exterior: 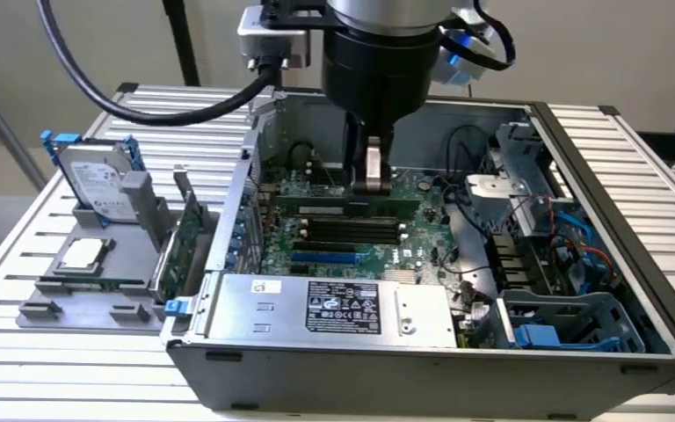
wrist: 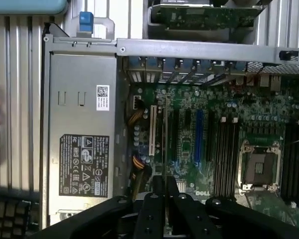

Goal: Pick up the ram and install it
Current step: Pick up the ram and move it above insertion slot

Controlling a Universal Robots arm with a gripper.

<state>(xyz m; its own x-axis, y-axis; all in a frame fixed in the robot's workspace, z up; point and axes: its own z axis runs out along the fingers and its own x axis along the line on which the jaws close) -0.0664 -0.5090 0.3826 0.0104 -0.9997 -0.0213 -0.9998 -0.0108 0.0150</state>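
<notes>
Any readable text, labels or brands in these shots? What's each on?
"DELL": printed on the motherboard, near its edge.
Power supply label: print and marks too small to read.
White code sticker on the power supply: unreadable.
Hard drive label: blurred.

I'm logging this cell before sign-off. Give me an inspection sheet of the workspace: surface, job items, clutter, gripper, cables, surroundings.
Surface: slatted metal table, carrying an open computer case and a grey parts tray.
Job's things: the ram, lengthwise over the black motherboard slots; it is not seated yet.
Clutter: hard drive, processor chip and expansion card in the tray.
Grippers: gripper inside the case, jaws shut on the ram.
Cables: thick black cable hanging from the arm; blue and red wires inside the case.
Surroundings: plain wall behind the table.
</notes>
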